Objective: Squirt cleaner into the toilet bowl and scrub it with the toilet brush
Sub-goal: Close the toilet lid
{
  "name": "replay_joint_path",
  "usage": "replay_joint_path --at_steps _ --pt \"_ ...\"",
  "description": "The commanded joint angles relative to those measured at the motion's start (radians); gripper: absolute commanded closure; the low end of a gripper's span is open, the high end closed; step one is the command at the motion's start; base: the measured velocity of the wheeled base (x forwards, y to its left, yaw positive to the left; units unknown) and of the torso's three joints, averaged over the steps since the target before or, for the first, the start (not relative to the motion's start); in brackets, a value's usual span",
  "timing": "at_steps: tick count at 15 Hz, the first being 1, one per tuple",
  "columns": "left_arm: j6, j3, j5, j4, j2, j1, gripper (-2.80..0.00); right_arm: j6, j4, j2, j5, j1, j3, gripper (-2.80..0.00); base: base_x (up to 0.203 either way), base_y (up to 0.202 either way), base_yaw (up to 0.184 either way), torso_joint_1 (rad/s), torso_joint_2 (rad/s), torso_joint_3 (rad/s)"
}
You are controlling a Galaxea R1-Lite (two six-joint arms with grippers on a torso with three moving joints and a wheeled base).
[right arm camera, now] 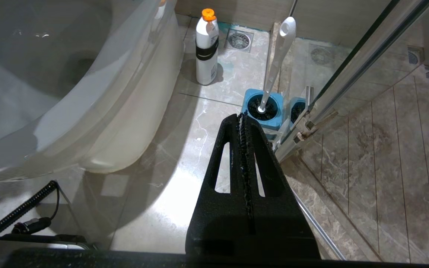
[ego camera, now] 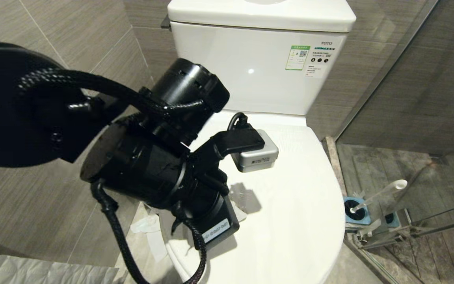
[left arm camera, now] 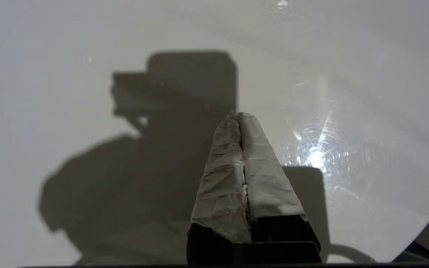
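Note:
The toilet bowl (ego camera: 302, 221) is a glossy white toilet with its lid down, so the basin is hidden. Its outer side (right arm camera: 125, 111) shows in the right wrist view. My left arm reaches over the lid. The left gripper (left arm camera: 237, 116), its fingers wrapped in white tape, is shut on nothing and points at the lid close below. The toilet brush (ego camera: 380, 193) leans in its blue-topped holder (right arm camera: 263, 108) on the floor right of the toilet. My right gripper (right arm camera: 241, 116) hangs shut and empty above the floor near that holder. A white bottle of cleaner liquid is in view.
A white bottle with an orange cap (right arm camera: 206, 48) stands on the floor beside the toilet. A glass shower partition with a metal frame (ego camera: 408, 228) runs along the right. The cistern (ego camera: 258, 67) is behind the lid. Crumpled white sheeting (ego camera: 34, 272) lies at lower left.

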Motion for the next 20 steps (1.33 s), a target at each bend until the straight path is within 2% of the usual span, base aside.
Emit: replay_joint_path --at_steps 1,8,12,20 --pt "0.002 0.030 0.009 -0.039 0.060 -0.011 0.00 -0.001 0.000 0.001 0.001 0.000 0.000 0.00 0.000 0.000 0.000 0.000 0.00 0.000" --pt "0.012 0.058 0.045 -0.073 0.165 -0.080 0.00 -0.001 0.000 0.001 0.001 0.000 0.000 0.00 0.000 0.000 0.000 0.000 0.00 0.000" --pt "0.021 0.099 0.064 -0.133 0.211 -0.108 0.00 -0.001 0.000 0.001 0.001 0.000 0.000 0.00 0.000 0.000 0.000 0.000 0.00 0.000" --pt "0.020 0.152 0.123 -0.236 0.304 -0.126 0.00 -0.001 0.000 0.001 0.001 0.000 0.000 0.00 0.000 0.000 0.000 0.000 0.00 0.000"
